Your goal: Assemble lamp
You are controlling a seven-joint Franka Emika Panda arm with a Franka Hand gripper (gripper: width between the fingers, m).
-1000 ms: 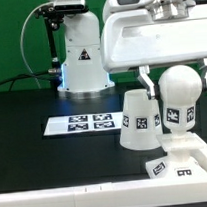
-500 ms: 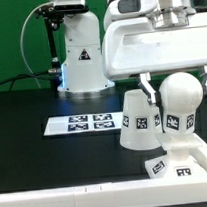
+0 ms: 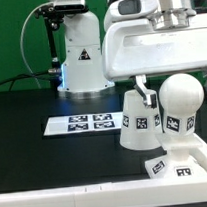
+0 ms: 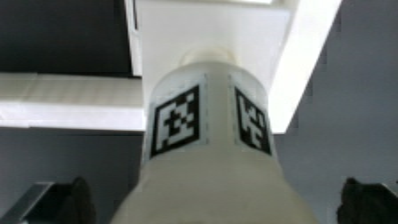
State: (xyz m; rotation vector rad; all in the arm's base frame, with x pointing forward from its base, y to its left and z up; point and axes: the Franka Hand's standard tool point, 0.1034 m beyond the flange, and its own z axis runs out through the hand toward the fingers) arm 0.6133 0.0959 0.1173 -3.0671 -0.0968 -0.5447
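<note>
The white bulb [image 3: 181, 96] stands upright on the flat squarish base [image 3: 181, 166] at the exterior view's right, with tags on its neck. My gripper [image 3: 172, 84] hangs over it, open, one finger on each side of the round head and not touching it. In the wrist view the bulb [image 4: 210, 140] fills the middle, and my gripper [image 4: 214, 205] shows only as dark fingertips [image 4: 50, 200] at the two corners. The tapered shade [image 3: 136, 119] stands mouth down on the table, right beside the bulb on the exterior view's left.
The marker board [image 3: 85, 122] lies flat on the black table, on the exterior view's left of the shade. The large white robot pedestal [image 3: 83, 58] with a triangle mark stands behind it. A white table edge runs along the front.
My gripper has come down a little, the bulb with it, and its fingers have now opened from the bulb's head. The shade and base have not moved.
</note>
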